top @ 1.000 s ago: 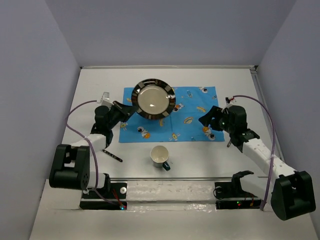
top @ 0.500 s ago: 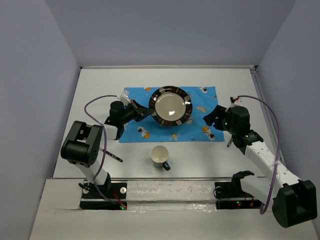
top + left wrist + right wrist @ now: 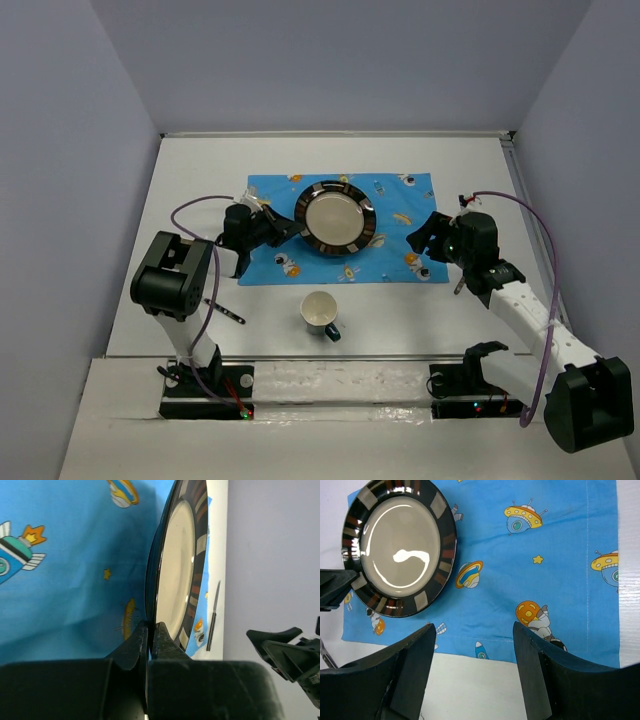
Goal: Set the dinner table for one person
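The dark-rimmed plate with a cream centre point(image 3: 335, 218) lies low over the middle of the blue cartoon placemat point(image 3: 400, 215) on the white dinner table point(image 3: 400, 320). My left gripper point(image 3: 287, 229) is shut on the plate's left rim. In the left wrist view the plate point(image 3: 175, 570) stands edge-on between the pinched jaws of the gripper point(image 3: 150, 628). I cannot tell whether the plate rests on the cloth. My right gripper point(image 3: 420, 233) is open and empty over the placemat's right front corner. The right wrist view shows it point(image 3: 475, 665) wide open, with the plate point(image 3: 400, 547) to its far left.
A white cup with a dark handle point(image 3: 320, 312) stands in front of the placemat. A dark utensil point(image 3: 225, 312) lies on the table front left. Another thin utensil point(image 3: 458, 288) lies beside the right arm. Grey walls enclose the table.
My left gripper has carried the plate from the placemat's far left corner toward its middle and lowered it. The right arm has barely moved.
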### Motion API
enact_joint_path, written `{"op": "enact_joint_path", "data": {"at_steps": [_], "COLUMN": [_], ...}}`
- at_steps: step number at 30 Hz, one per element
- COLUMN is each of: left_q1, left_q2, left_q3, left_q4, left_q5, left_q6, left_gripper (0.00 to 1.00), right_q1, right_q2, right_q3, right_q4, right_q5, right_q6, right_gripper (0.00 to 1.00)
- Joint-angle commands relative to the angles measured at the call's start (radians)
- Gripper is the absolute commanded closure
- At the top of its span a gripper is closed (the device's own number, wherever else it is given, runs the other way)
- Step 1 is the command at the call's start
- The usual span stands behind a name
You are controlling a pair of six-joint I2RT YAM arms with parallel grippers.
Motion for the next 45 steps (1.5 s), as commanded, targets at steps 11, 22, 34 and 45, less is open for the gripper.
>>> {"op": "enact_joint_path", "data": {"at_steps": [11, 22, 34, 45], "left_q1": [0.001, 0.011, 0.013, 0.013], "left_q2": [0.024, -0.068, -0.551, -0.888], "left_q3": [0.062, 0.022, 0.047, 0.105], "left_q4": [0.124, 0.087, -0.315, -0.677], "left_q5": [-0.010, -0.065, -0.280, -0.357], "left_q6": [0.011, -0.006, 0.180, 0.439], "left_gripper": [0.50, 0.01, 0.01, 0.01], "right_q1": [0.010, 0.019, 0.354, 0.629], "right_q2": [-0.013, -0.023, 0.136, 0.277], "right_q3": [0.035, 0.068, 0.242, 0.337], "right_q4": [0.018, 0.001, -0.056, -0.196], "right_q5": [-0.031, -0.094, -0.163, -0.117], "right_q6": [-0.030, -0.046, -0.131, -0.215], "right_gripper": [0.30, 0.28, 0.28, 0.27]}}
